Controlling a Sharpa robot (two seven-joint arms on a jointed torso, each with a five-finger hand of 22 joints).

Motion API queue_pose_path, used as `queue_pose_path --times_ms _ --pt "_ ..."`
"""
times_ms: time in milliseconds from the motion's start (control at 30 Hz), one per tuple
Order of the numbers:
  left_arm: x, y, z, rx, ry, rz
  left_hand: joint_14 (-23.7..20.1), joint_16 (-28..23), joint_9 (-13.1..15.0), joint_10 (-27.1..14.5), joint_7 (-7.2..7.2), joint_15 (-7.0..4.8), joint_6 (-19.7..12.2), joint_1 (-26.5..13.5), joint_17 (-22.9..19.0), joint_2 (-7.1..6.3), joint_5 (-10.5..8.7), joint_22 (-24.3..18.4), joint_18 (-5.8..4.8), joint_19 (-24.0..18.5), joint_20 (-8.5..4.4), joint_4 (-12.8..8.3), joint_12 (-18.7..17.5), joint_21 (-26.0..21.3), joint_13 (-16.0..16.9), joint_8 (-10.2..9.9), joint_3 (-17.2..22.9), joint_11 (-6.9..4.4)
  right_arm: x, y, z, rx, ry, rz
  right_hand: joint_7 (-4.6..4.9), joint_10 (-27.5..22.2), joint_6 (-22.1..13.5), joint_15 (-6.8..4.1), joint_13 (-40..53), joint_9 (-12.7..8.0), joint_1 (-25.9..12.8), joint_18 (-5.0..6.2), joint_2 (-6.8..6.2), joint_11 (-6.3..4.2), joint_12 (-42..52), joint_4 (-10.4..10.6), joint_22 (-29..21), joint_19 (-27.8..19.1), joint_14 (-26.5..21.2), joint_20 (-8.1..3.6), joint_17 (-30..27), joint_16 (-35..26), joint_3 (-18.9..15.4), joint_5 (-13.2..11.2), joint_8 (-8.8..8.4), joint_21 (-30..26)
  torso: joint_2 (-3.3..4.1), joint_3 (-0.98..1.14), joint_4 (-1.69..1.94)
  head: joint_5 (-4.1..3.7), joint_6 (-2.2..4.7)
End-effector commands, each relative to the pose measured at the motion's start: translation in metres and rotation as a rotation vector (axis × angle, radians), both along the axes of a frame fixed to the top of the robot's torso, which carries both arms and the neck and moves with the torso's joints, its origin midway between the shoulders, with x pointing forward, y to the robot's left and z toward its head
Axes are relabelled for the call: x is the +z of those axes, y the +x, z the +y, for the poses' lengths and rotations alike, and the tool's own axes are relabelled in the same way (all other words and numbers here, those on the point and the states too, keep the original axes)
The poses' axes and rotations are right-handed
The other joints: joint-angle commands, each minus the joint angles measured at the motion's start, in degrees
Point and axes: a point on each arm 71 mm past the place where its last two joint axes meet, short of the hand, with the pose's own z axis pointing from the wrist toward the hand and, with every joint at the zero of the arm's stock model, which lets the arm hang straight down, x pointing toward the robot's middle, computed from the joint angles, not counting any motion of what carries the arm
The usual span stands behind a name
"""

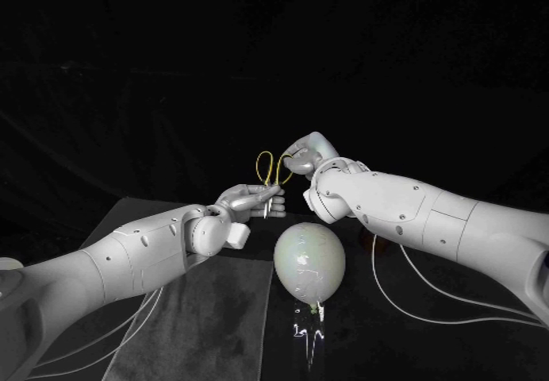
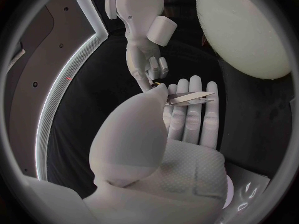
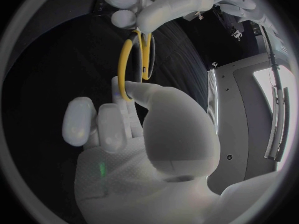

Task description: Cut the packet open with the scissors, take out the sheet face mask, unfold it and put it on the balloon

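Yellow-handled scissors (image 1: pixel 271 168) are held up above the table between both hands. My left hand (image 1: pixel 251 198) pinches the metal blades (image 2: pixel 193 97) between thumb and fingers, handles pointing up. My right hand (image 1: pixel 307 155) reaches in from the right and has its thumb in a yellow loop (image 3: pixel 132 64), with a finger against the loop's outside. The pale balloon (image 1: pixel 309 258) lies on the table below and in front of the hands, and also appears in the left wrist view (image 2: pixel 249 30). The right wrist view also takes in my left hand (image 3: pixel 165 10); the left wrist view, my right hand (image 2: pixel 146 59).
A grey mat (image 1: pixel 217 317) covers the table under my left arm, reaching to the balloon's left side. Something small glints at the balloon's near end (image 1: pixel 311 317). White cables (image 1: pixel 401 302) trail over the table beneath my right arm.
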Motion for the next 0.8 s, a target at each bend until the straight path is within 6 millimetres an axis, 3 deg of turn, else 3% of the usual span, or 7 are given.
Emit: queue_pose_path --times_ms 33,300,367,433,500,567,800 --pt "-0.0001 -0.0006 -0.0007 -0.018 -0.014 0.014 0.1 0.2 -0.1 -0.1 0.05 0.21 -0.6 -0.6 0.1 -0.02 0.14 -0.1 0.69 0.5 -0.06 0.4 -0.3 -0.3 0.0 -0.3 0.1 0.18 0.0031 0.0005 -0.0026 -0.012 0.002 -0.023 0.03 1.4 -0.3 -0.31 0.1 0.0 -0.1 0.82 0.66 -1.11 0.3 -0.2 0.1 -0.3 0.6 0.06 0.1 0.3 0.3 0.3 0.39 0.0 0.03 0.01 -0.01 0.03 0.04" --pt "-0.0002 -0.0004 -0.0003 -0.013 -0.023 0.019 0.0 0.3 -0.2 -0.5 0.30 0.34 -1.0 -1.8 0.4 0.19 0.12 -0.3 0.70 0.6 0.00 0.5 -0.4 -0.5 0.0 -0.8 0.1 0.44 0.0028 0.0004 -0.0032 -0.010 0.002 -0.020 0.03 1.4 -0.3 -0.31 0.1 0.0 -0.1 0.82 0.66 -1.11 0.3 -0.2 0.1 -0.3 0.6 0.06 0.1 0.3 0.3 0.3 0.39 0.0 0.09 0.02 -0.04 0.06 0.03" --pt "-0.0002 -0.0003 -0.0001 -0.011 -0.026 0.021 0.0 0.4 -0.3 -0.6 0.55 0.45 -1.4 -3.0 0.5 -0.32 0.04 -0.4 0.69 0.7 0.03 0.6 -0.3 -0.6 0.0 -1.1 -0.6 0.64 0.0027 0.0004 -0.0035 -0.009 0.002 -0.019 0.03 1.4 -0.3 -0.31 0.1 0.0 -0.1 0.82 0.66 -1.11 0.3 -0.2 0.1 -0.3 0.6 0.06 0.1 0.3 0.3 0.3 0.39 0.0 0.09 0.01 -0.05 0.05 0.05" --pt "-0.0001 -0.0001 0.0001 -0.007 -0.030 0.022 -0.1 0.5 -0.7 -0.7 0.79 0.56 -2.4 -6.0 0.8 -1.68 0.07 -0.6 0.70 0.7 0.13 0.6 -0.3 -0.8 0.0 -2.0 -2.3 0.82 0.0027 0.0003 -0.0036 -0.008 0.002 -0.018 0.02 1.5 -0.3 -0.32 0.1 0.1 -0.1 0.82 0.63 -1.11 0.3 -0.3 0.1 -0.3 0.6 0.06 0.1 0.3 0.3 0.4 0.43 0.0 0.10 0.02 -0.06 0.05 0.04" --pt "0.0000 0.0000 0.0004 -0.003 -0.033 0.021 -0.1 0.6 -0.7 -0.7 0.74 0.54 -2.5 -6.5 0.9 -1.79 0.10 -0.7 0.71 0.8 0.14 0.5 -0.2 -0.9 0.0 -2.2 -2.5 0.78 0.0026 0.0002 -0.0036 -0.008 0.002 -0.018 0.02 1.5 -0.3 -0.32 0.1 0.1 -0.1 0.82 0.63 -1.11 0.3 -0.3 0.1 -0.3 0.6 0.06 0.1 0.3 0.3 0.4 0.43 0.0 0.12 0.02 -0.05 0.04 0.04" --pt "0.0002 0.0002 0.0006 0.001 -0.040 0.022 -0.2 0.6 -1.0 -1.1 0.80 0.61 -3.2 -7.5 1.0 -2.73 0.08 -0.9 0.70 0.8 0.19 0.5 -0.4 -1.1 0.0 -2.7 -3.4 0.93 0.0025 0.0001 -0.0036 -0.007 0.002 -0.017 0.02 1.5 -0.3 -0.32 0.1 0.1 -0.1 0.82 0.63 -1.11 0.3 -0.3 0.1 -0.3 0.6 0.06 0.1 0.3 0.3 0.4 0.43 0.0 0.13 0.03 -0.04 0.04 0.04" --pt "0.0008 0.0003 0.0001 0.004 -0.055 0.021 -0.9 0.5 -1.2 -2.9 0.78 0.84 -3.9 -8.0 1.3 -3.18 0.11 -1.2 0.67 0.7 0.35 0.4 -0.5 -1.6 -0.1 -3.4 -4.3 1.17 0.0025 0.0003 -0.0042 -0.010 0.001 -0.017 0.02 1.5 -0.3 -0.32 0.1 0.1 -0.1 0.82 0.63 -1.11 0.3 -0.3 0.1 -0.3 0.6 0.06 0.1 0.3 0.3 0.4 0.43 0.0 0.16 0.03 -0.04 0.00 0.07"
